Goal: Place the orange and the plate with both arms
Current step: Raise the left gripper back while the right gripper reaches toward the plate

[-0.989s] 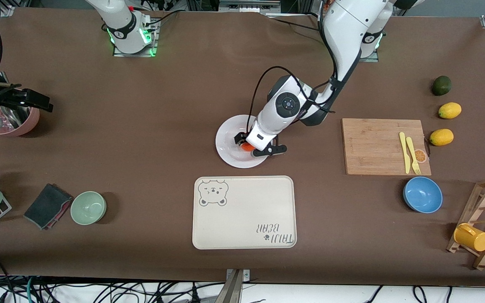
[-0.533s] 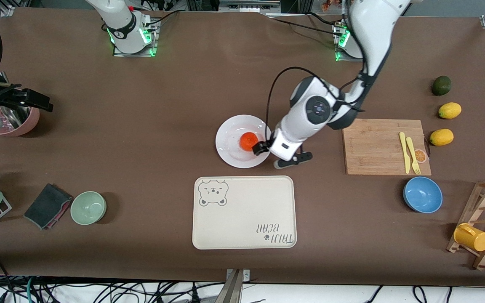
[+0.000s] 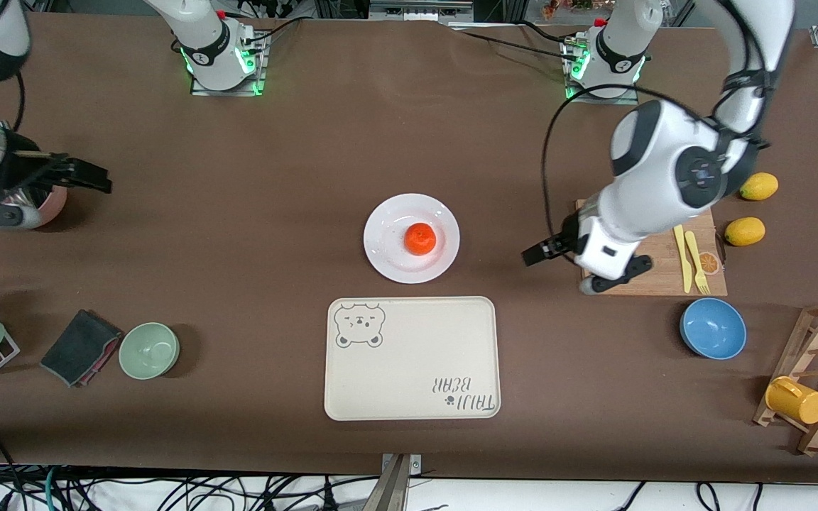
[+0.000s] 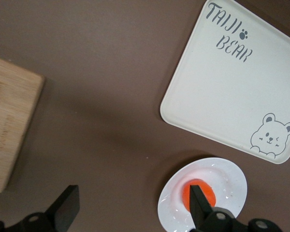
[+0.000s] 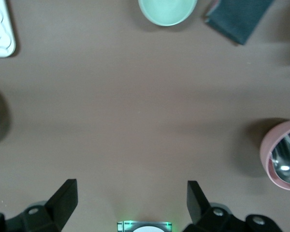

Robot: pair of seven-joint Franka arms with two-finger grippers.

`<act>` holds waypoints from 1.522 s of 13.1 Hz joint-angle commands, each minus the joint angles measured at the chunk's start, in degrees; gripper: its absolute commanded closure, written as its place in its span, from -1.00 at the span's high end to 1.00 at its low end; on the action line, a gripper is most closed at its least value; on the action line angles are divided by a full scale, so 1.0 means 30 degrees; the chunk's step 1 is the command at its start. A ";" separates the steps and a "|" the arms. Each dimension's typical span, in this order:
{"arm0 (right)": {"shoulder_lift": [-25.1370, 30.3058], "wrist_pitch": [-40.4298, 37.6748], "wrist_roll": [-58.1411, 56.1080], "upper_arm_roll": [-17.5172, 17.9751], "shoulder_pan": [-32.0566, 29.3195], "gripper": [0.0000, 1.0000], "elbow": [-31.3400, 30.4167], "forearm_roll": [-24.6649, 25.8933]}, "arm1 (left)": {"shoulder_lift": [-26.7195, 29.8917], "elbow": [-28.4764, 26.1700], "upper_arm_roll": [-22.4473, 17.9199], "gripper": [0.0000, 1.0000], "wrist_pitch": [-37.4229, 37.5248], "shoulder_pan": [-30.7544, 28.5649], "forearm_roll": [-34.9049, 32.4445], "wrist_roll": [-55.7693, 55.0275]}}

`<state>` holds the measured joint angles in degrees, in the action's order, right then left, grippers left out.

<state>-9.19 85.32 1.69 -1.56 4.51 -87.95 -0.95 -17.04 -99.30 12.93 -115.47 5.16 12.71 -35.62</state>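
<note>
The orange (image 3: pixel 420 238) lies on the white plate (image 3: pixel 388 241) at the middle of the table, with nothing touching it. My left gripper (image 3: pixel 569 269) is open and empty, up over the table at the cutting board's edge that faces the plate. In the left wrist view the gripper (image 4: pixel 133 207) is wide open, with the orange (image 4: pixel 209 192) and the plate (image 4: pixel 229 180) partly hidden by one finger. My right gripper (image 3: pixel 91 177) is moving, open and empty, by the pink bowl at the right arm's end; it is also wide open in its wrist view (image 5: pixel 130 199).
A cream bear-print tray (image 3: pixel 412 358) lies nearer the camera than the plate. A wooden cutting board (image 3: pixel 636 245) holds yellow cutlery. Lemons (image 3: pixel 744 231), a blue bowl (image 3: pixel 713 328), a mug rack (image 3: pixel 817 380), a green bowl (image 3: pixel 149 350), a dark cloth (image 3: pixel 81 347) and a pink bowl (image 3: pixel 43 209) stand around.
My left gripper left the orange on the plate, rose and swung away toward the cutting board. My right gripper shifted slightly toward the middle.
</note>
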 commanded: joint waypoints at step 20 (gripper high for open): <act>-0.2267 1.4149 -0.3258 0.3092 0.2335 1.00 -1.1052 -1.5496 | 0.4654 0.2280 -0.3578 1.00 0.9194 -0.1749 -0.4499 0.9294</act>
<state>-18.12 123.01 -6.64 5.06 11.95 -116.89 -43.02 -1.36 -95.51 2.30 -88.67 0.02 0.60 -9.28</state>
